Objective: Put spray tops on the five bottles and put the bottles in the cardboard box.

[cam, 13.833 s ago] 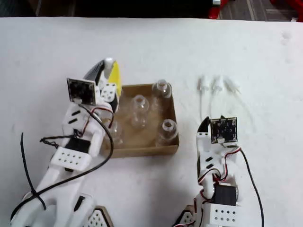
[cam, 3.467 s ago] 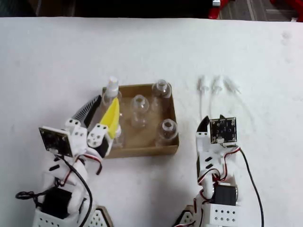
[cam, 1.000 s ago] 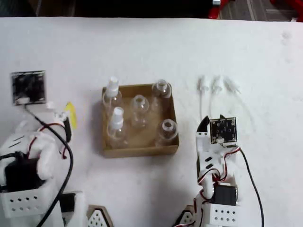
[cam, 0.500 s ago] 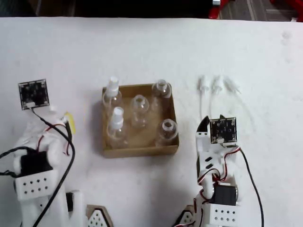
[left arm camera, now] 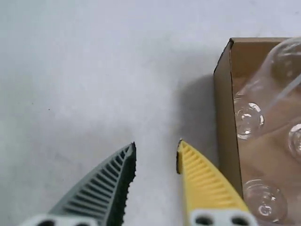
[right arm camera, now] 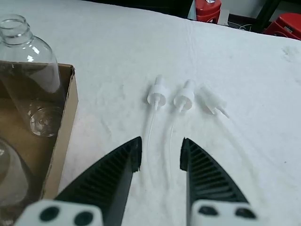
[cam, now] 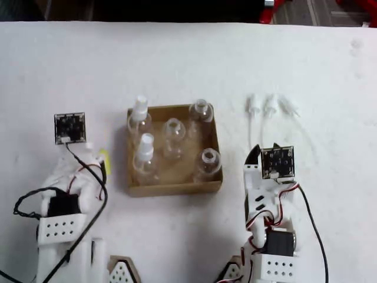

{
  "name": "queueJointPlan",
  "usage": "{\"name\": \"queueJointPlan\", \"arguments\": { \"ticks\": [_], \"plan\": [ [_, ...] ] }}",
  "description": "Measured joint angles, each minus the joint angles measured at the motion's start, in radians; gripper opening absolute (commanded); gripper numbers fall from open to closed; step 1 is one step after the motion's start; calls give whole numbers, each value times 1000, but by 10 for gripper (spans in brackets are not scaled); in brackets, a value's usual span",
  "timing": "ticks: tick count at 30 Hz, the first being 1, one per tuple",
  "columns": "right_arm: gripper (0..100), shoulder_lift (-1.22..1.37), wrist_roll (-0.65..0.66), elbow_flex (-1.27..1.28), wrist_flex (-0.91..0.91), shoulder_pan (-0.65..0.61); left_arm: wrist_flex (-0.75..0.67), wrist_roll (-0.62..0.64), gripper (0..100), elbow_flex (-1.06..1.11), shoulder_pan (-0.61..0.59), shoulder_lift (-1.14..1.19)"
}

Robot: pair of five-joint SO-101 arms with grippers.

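The cardboard box (cam: 175,187) stands mid-table with several clear bottles upright inside. Two on its left side, one at the back (cam: 139,118) and one in front (cam: 144,157), wear white spray tops. Three others (cam: 172,134) (cam: 201,112) (cam: 208,160) are uncapped. Three loose spray tops (cam: 254,105) (cam: 271,106) (cam: 289,107) lie on the table right of the box, also in the right wrist view (right arm camera: 156,96) (right arm camera: 184,100) (right arm camera: 211,104). My left gripper (left arm camera: 156,151) hangs open and empty over bare table beside the box wall (left arm camera: 225,113). My right gripper (right arm camera: 160,148) is open and empty, short of the spray tops.
The white table (cam: 194,59) stretches wide behind the box and to both sides. Red objects (right arm camera: 207,9) stand beyond the far edge. Both arm bases sit at the near edge.
The left arm has drawn back from the box and swung to the right toward its left wall, gripper empty. A second capped bottle now stands in the box. The right arm has kept still.
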Motion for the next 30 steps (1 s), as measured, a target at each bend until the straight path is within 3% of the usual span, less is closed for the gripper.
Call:
{"name": "queueJointPlan", "arguments": {
  "ticks": [15, 21, 30],
  "plan": [
    [122, 0, 0, 0, 0, 0, -3, 0, 182, 26, -8, -17],
    [123, 0, 0, 0, 0, 0, 92, 0, 180, 71, -8, -232],
    [123, 0, 0, 0, 0, 0, 97, 0, 177, 290, -8, -628]
  ]
}}
